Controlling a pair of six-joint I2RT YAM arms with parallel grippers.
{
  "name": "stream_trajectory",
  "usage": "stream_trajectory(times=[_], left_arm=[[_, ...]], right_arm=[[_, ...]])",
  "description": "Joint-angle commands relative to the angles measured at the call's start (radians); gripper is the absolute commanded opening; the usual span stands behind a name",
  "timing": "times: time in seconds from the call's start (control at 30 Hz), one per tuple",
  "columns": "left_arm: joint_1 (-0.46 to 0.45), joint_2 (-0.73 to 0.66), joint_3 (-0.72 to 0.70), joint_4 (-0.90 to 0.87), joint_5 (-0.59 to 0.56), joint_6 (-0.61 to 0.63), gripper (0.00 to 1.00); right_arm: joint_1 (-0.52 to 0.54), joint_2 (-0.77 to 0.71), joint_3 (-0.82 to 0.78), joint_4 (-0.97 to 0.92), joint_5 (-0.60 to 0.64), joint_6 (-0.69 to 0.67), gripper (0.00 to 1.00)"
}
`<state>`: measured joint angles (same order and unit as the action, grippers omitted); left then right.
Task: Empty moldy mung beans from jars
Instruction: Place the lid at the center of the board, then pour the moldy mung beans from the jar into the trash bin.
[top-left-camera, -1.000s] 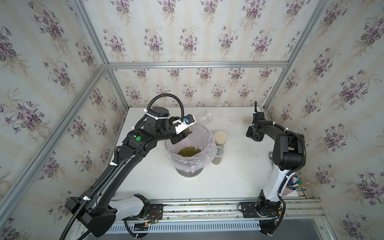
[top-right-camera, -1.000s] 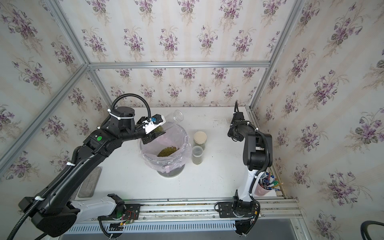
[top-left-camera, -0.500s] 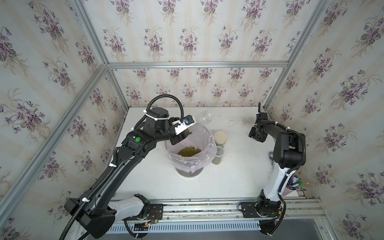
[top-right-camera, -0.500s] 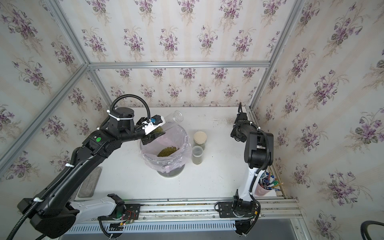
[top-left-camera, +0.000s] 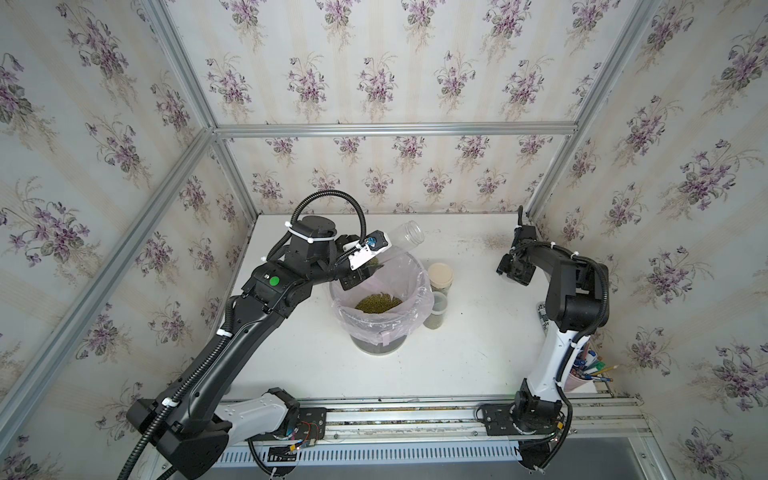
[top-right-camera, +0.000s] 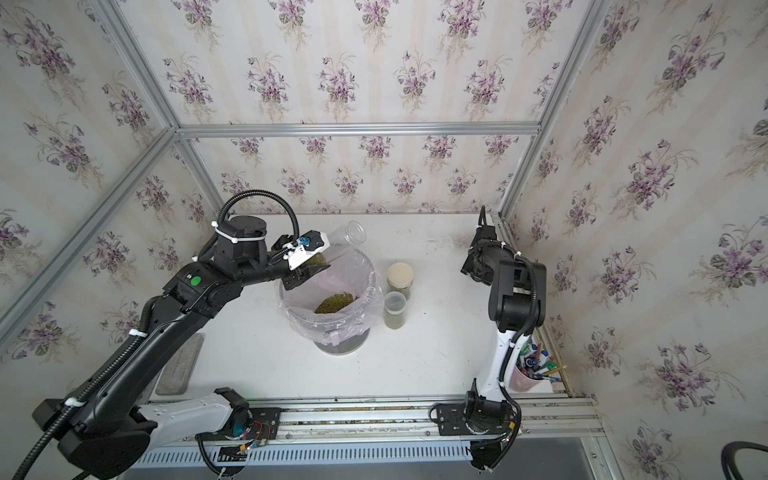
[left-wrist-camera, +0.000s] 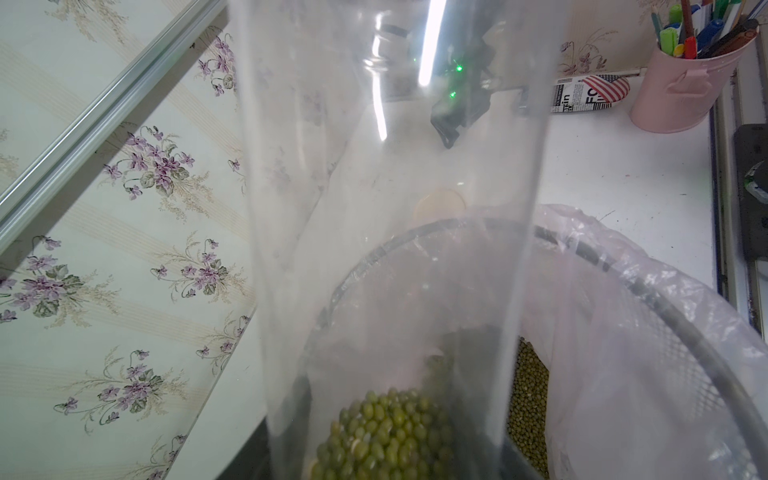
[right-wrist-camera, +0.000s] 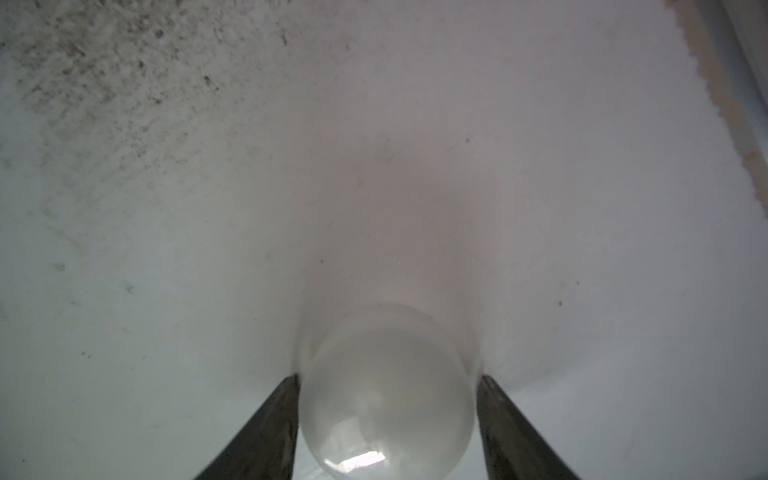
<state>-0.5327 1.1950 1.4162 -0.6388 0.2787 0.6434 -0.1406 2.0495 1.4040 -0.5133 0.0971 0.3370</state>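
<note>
My left gripper (top-left-camera: 365, 270) is shut on a tall clear jar (top-left-camera: 405, 235), tilted with its open mouth up and away over a bag-lined bin (top-left-camera: 419, 320). Mung beans (left-wrist-camera: 386, 432) lie in the jar's low end by the gripper. Another heap of mung beans (top-left-camera: 378, 302) lies in the bin. Right of the bin stand two smaller jars, one with a tan lid (top-left-camera: 440, 276) and a shorter one (top-left-camera: 437, 309). At the back right my right gripper (right-wrist-camera: 388, 382) is open low over the table, with a whitish lid (right-wrist-camera: 386, 399) between its fingers and a thin gap at one finger.
A pink cup of pens (top-left-camera: 582, 374) and a black-and-white printed can (left-wrist-camera: 590, 93) stand near the right arm's base. A grey flat slab (top-right-camera: 180, 365) lies at the table's left edge. Papered walls with metal posts close in three sides.
The right gripper has shifted a little toward the right wall and its fingers have spread round the lid. The left arm and its jar have hardly moved.
</note>
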Motion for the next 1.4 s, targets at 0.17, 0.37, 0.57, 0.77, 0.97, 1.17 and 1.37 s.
stream_trajectory(times=[0.17, 0.37, 0.57, 0.77, 0.97, 1.17, 1.37], left_arm=[[0.0, -0.005, 0.0, 0.041, -0.007, 0.007, 0.42], [-0.001, -0.01, 0.008, 0.041, -0.049, 0.019, 0.42], [-0.002, -0.017, 0.028, 0.041, -0.109, 0.043, 0.42], [-0.006, -0.023, 0.05, 0.041, -0.228, 0.106, 0.44], [-0.007, -0.035, 0.067, 0.04, -0.317, 0.181, 0.44], [-0.007, -0.067, 0.036, 0.04, -0.353, 0.32, 0.39], [-0.006, -0.109, 0.007, 0.04, -0.381, 0.448, 0.41]], right_arm=[[-0.001, -0.04, 0.005, -0.033, 0.017, 0.021, 0.71], [-0.001, -0.164, -0.025, -0.045, 0.041, 0.039, 0.71], [0.001, -0.315, -0.039, -0.059, 0.006, 0.053, 0.7], [0.023, -0.448, -0.039, -0.061, -0.099, 0.025, 0.69], [0.114, -0.543, -0.009, -0.038, -0.143, -0.023, 0.68], [0.198, -0.59, 0.066, -0.042, -0.242, -0.068, 0.68], [0.257, -0.626, 0.126, -0.059, -0.361, -0.108, 0.68]])
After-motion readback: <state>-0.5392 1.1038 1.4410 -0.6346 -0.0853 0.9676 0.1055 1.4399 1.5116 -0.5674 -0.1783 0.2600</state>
